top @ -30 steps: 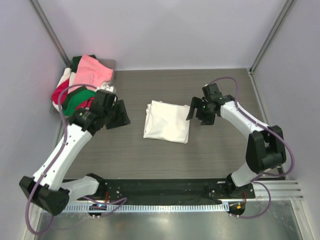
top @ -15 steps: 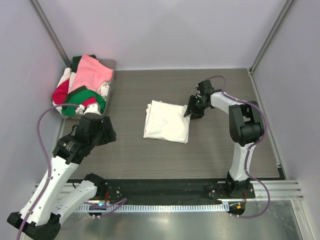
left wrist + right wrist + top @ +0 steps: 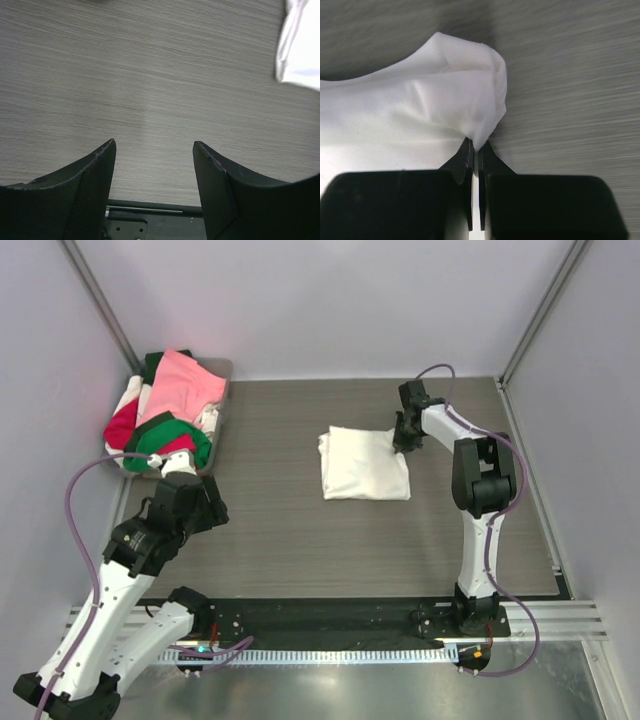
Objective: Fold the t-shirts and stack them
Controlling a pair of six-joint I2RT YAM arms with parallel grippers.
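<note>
You are seeing the folded white t-shirt (image 3: pixel 365 463) lying flat on the surface (image 3: pixel 280 540), a little right of the middle. The right end effector (image 3: pixel 475 146) is clenching a bunched fold at the shirt's far right corner. In the right wrist view the cloth is puffing up just ahead of the closed fingertips, and the rest of the shirt is running off the left edge of that view. The left end effector (image 3: pixel 154 145) is hanging released above bare surface near the front left, well apart from the white t-shirt. Its wrist view is catching only one corner of the shirt, cut off at the upper right. The heap of t-shirts (image 3: pixel 165 410) is sitting at the far left, with pink on top and red, green and white showing beneath it. It is covering most of the grey tray (image 3: pixel 224 368), so you are seeing only the tray's rim. You cannot tell from this tangle how many shirts are lying in it.
</note>
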